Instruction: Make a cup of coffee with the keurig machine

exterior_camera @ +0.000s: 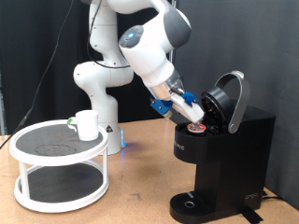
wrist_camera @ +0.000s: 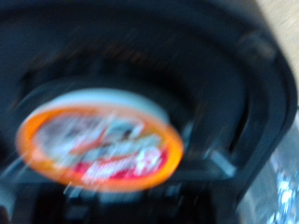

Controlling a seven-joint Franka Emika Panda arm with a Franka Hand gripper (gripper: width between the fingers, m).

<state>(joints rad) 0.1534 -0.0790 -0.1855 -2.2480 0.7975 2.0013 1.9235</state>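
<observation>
The keurig machine (exterior_camera: 222, 154) stands at the exterior view's right with its rounded lid (exterior_camera: 230, 97) hinged open. My gripper (exterior_camera: 193, 119) reaches down from the left to the open pod chamber. A small white pod with an orange-red top (exterior_camera: 195, 128) sits right at the fingertips, at the chamber's mouth. In the wrist view the pod (wrist_camera: 98, 149) looks large and blurred against the black chamber (wrist_camera: 215, 84), and a fingertip shows at the lower right edge. The cup (exterior_camera: 86, 124), a small white mug, stands on a round stand at the left, far from the gripper.
The white two-tier round stand (exterior_camera: 58, 163) with dark mesh shelves takes up the left of the wooden table (exterior_camera: 140, 191). The robot's base (exterior_camera: 98, 93) stands behind it. A black curtain hangs behind the scene. The machine's drip base (exterior_camera: 192, 203) is near the table's front.
</observation>
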